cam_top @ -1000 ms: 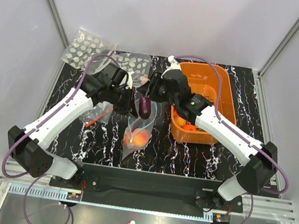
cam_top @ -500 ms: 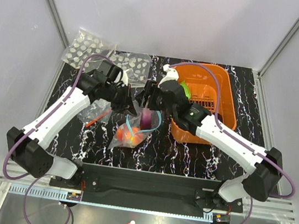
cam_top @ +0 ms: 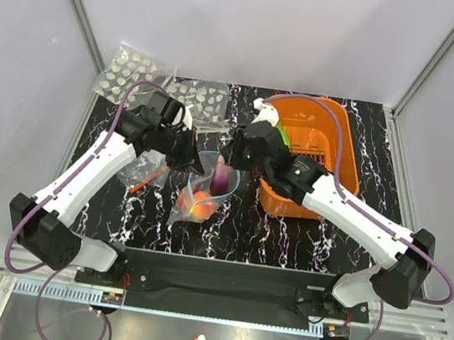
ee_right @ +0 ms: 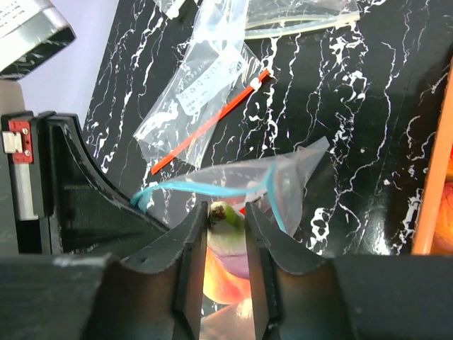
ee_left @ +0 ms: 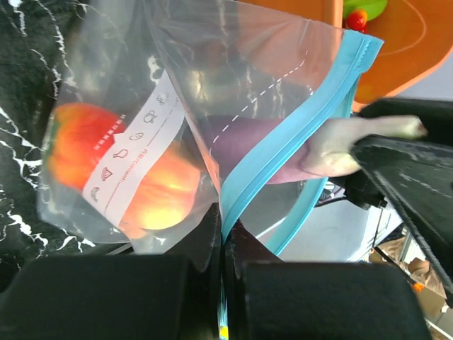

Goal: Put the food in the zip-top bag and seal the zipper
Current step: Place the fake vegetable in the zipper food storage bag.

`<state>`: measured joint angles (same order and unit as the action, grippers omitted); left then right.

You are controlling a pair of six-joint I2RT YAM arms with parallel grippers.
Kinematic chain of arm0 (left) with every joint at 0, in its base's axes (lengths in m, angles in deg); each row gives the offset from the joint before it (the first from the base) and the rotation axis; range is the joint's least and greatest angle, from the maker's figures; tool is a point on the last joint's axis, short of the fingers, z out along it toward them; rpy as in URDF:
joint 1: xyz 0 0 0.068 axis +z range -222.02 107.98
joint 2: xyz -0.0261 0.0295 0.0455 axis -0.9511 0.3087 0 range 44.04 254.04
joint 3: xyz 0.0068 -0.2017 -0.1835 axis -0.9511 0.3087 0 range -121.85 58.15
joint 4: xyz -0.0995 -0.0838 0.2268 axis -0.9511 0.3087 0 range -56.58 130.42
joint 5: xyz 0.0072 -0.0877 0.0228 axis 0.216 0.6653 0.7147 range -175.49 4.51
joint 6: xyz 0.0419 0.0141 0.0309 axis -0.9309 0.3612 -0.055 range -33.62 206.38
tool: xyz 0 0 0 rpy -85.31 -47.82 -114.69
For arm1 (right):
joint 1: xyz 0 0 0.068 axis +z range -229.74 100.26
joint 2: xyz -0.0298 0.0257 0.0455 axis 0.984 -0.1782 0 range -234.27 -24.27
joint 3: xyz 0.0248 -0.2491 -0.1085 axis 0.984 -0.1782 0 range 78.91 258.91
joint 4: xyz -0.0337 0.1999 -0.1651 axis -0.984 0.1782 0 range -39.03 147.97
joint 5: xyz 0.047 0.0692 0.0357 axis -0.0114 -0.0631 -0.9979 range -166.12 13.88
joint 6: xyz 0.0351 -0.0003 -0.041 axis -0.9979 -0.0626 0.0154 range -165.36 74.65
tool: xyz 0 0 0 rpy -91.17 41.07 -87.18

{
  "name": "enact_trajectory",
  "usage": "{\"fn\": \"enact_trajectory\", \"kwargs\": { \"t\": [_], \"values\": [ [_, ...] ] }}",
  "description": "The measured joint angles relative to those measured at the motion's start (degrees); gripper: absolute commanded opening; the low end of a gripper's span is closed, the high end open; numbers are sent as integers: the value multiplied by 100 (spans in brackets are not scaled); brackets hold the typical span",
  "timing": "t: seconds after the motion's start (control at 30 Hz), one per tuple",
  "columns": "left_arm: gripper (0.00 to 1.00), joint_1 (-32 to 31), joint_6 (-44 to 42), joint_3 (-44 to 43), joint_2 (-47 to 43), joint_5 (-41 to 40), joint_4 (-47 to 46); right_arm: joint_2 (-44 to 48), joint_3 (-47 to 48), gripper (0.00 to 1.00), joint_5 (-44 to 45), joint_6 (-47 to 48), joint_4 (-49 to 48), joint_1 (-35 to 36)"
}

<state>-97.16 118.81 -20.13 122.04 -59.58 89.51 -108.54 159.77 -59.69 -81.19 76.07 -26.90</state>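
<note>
The zip-top bag hangs over the black marbled table with its mouth held open, a peach-orange fruit inside. My left gripper is shut on the teal-blue zipper at the bag's mouth and holds it up. My right gripper is shut on a purple toy vegetable with a green stem and holds it in the bag's mouth. The left wrist view shows the orange fruit and the purple piece through the clear plastic.
An orange basket with more toy food stands to the right. A clear bag with a red strip lies left of the zip-top bag. Clear packets with white dots lie at the back left.
My right gripper has kept the purple vegetable in the bag's open mouth. The bag has been pulled wider and shifted slightly left. My left gripper kept its grip on the zipper.
</note>
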Motion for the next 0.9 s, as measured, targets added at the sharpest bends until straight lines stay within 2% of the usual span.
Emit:
{"fn": "enact_trajectory", "kwargs": {
  "t": [0.07,0.17,0.33,0.7,0.9],
  "values": [
    [0,24,-11,-2,-7,-55,11,24,20,31,2,-46,105,0],
    [0,50,-68,-52,-9,-136,96,31,17,18,-17,-103,262,0],
    [0,72,-109,-87,-50,-219,138,31,26,8,-11,-166,455,0],
    [0,155,-103,-83,-107,-160,175,26,662,4,-2,39,435,0],
    [0,192,63,-118,-114,286,225,-83,942,3,-13,518,179,2]
  ]
}}
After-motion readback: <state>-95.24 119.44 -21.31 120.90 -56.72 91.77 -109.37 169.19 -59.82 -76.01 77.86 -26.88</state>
